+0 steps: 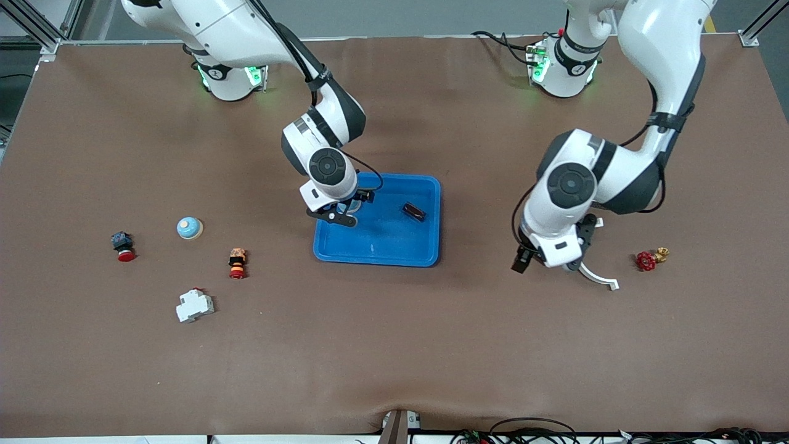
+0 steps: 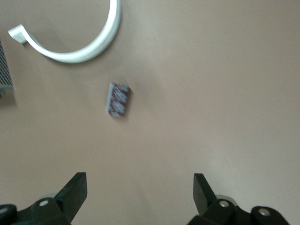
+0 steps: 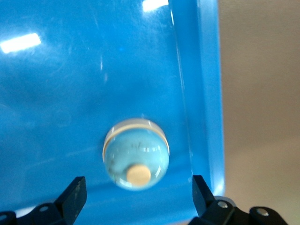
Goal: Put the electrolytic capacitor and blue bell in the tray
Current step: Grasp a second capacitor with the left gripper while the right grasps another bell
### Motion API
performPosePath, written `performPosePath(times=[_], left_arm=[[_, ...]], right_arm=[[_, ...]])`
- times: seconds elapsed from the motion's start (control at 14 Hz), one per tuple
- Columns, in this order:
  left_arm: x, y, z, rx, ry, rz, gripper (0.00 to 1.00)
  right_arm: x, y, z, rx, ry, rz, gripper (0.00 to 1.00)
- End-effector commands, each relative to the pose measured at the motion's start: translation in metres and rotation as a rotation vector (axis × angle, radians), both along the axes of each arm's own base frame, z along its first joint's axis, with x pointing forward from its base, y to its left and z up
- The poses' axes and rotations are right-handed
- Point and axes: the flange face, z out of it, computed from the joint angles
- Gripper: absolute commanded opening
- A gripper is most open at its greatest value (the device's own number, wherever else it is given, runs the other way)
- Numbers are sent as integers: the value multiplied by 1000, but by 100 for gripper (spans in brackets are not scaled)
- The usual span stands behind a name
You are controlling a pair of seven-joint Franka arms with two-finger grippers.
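My right gripper (image 3: 137, 186), fingers spread and empty, hangs over the tray (image 1: 431, 185). In it lie the bell (image 3: 136, 152) and a dark part (image 1: 414, 212), likely the capacitor. My left gripper (image 2: 140, 188), likewise spread and empty, waits over the table (image 2: 234, 93). Task apparently complete.

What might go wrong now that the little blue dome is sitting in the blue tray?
The blue bell lies right beside the wall of the tray, between the open fingers of the right end effector. If the arm rises crookedly, a finger might clip the bell or the rim. A look-alike blue dome sits on the table toward the right arm's end and may be fetched needlessly.
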Motion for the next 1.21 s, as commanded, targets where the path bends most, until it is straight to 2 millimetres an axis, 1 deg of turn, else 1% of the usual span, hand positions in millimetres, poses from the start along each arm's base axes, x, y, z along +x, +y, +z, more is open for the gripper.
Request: performPosePath(times=[0.0, 0.07, 0.14, 0.21, 0.29, 0.36, 0.43, 0.5, 0.57, 0.64, 0.71, 0.79, 0.86, 1.0, 1.07, 1.14], left_arm=[[-3, 17, -30, 40, 33, -19, 100], [-2, 23, -40, 43, 46, -12, 100], [1, 36, -48, 45, 52, 1, 100], [2, 50, -57, 58, 53, 6, 100], [0, 53, -68, 63, 48, -9, 100], [-3, 54, -82, 76, 51, -31, 100], [-2, 63, -94, 93, 60, -41, 100], [2, 75, -101, 92, 52, -34, 100], [3, 78, -108, 80, 48, -31, 95], [3, 78, -115, 72, 50, -31, 83], [3, 76, -120, 64, 46, -35, 78], [4, 76, -120, 58, 40, -34, 71], [4, 77, -122, 55, 38, -34, 66], [3, 74, -125, 52, 41, -37, 62], [3, 74, -126, 52, 42, -37, 57], [2, 74, -126, 52, 44, -36, 44]], right_arm=[[13, -8, 72, -13, 14, 19, 100], [21, -24, 99, -19, -4, 47, 100], [27, -42, 122, -34, -23, 115, 100], [35, -67, 144, -62, -27, 216, 100], [46, -97, 164, -63, -31, 290, 100], [60, -135, 182, -35, -30, 330, 100], [73, -178, 194, -5, -26, 378, 100], [82, -213, 201, 23, -26, 456, 100], [92, -249, 202, 45, -18, 529, 100], [104, -297, 200, 70, -16, 558, 100], [111, -333, 196, 93, -25, 587, 100], [112, -359, 183, 107, -41, 615, 100], [111, -380, 168, 110, -66, 621, 100], [107, -412, 139, 106, -108, 610, 100], [105, -425, 124, 103, -144, 621, 100], [103, -432, 104, 104, -162, 630, 100]])
